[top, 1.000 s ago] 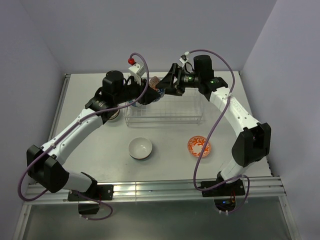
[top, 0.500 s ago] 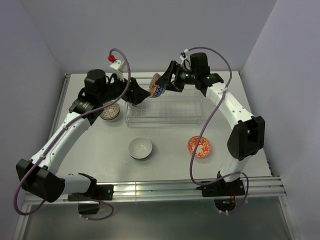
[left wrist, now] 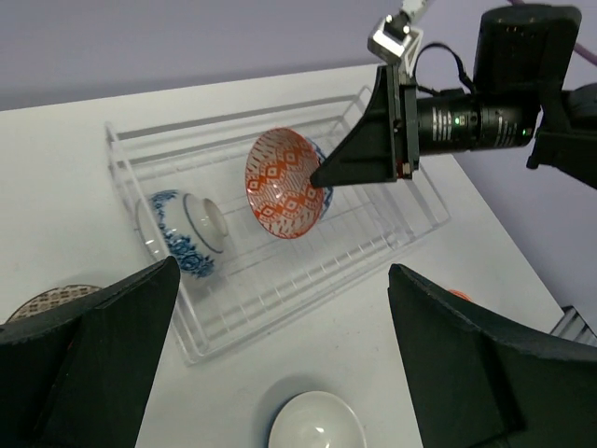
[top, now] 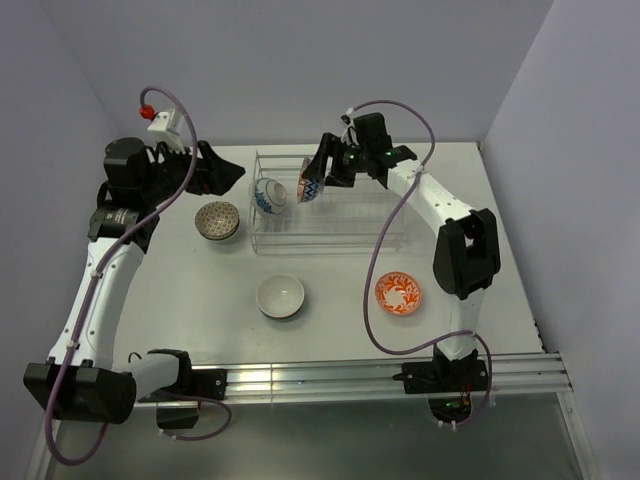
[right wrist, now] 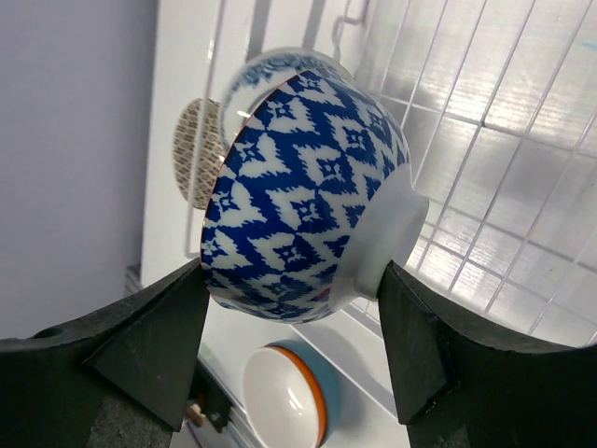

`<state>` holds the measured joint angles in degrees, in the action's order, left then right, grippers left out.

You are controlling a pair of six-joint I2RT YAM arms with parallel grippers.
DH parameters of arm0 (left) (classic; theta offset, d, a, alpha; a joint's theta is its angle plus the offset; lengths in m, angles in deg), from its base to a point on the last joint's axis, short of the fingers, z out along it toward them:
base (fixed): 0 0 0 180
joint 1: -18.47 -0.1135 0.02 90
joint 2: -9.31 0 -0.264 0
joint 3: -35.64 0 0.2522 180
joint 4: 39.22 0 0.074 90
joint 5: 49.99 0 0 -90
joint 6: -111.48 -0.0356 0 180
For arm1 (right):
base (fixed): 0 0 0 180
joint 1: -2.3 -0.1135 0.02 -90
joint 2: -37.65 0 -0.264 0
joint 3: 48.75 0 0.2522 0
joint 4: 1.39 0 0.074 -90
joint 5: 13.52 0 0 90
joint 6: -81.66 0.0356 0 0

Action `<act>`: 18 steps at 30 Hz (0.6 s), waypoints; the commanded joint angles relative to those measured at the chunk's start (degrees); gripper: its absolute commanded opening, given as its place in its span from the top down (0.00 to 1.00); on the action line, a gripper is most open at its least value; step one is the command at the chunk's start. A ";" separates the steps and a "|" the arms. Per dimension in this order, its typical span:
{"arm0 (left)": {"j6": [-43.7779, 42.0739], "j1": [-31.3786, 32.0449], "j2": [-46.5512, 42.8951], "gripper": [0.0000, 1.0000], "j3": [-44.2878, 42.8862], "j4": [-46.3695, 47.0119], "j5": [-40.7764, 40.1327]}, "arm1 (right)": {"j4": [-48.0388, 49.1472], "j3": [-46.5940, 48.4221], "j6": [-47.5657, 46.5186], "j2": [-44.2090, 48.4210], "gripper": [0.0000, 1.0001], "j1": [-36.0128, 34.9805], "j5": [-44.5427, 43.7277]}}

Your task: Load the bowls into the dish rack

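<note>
My right gripper [top: 318, 178] [right wrist: 294, 280] is shut on a bowl [top: 307, 180] [left wrist: 284, 182] [right wrist: 308, 187] with a blue-and-white zigzag outside and an orange-red diamond inside. It holds the bowl on edge just over the left part of the clear dish rack [top: 350, 236] [left wrist: 401, 233] [right wrist: 485, 187]. A blue floral bowl [top: 268, 195] [left wrist: 182, 233] [right wrist: 280, 63] lies on its side in the rack's left end. My left gripper [top: 225, 172] [left wrist: 283, 280] hangs open and empty, up and to the left of the rack.
A grey-brown patterned bowl [top: 217, 220] [left wrist: 56, 303] [right wrist: 191, 154] sits on the table left of the rack. In front of the rack stand a white bowl [top: 281, 296] [left wrist: 317, 425] [right wrist: 289, 397] and an orange-red patterned bowl [top: 399, 292].
My left gripper opened, let go of the zigzag bowl and drew back up to the left. The right gripper kept the bowl and lowered it over the rack.
</note>
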<state>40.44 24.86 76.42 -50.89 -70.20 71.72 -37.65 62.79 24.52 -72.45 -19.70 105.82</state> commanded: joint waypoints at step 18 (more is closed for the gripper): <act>3.19 -9.03 -5.24 0.00 5.18 3.41 5.39 | -5.27 12.26 -10.18 -6.35 1.00 -7.53 -15.98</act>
<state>42.45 16.12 73.05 -46.10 -69.83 75.37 -43.59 70.86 16.44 -77.57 -26.67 93.03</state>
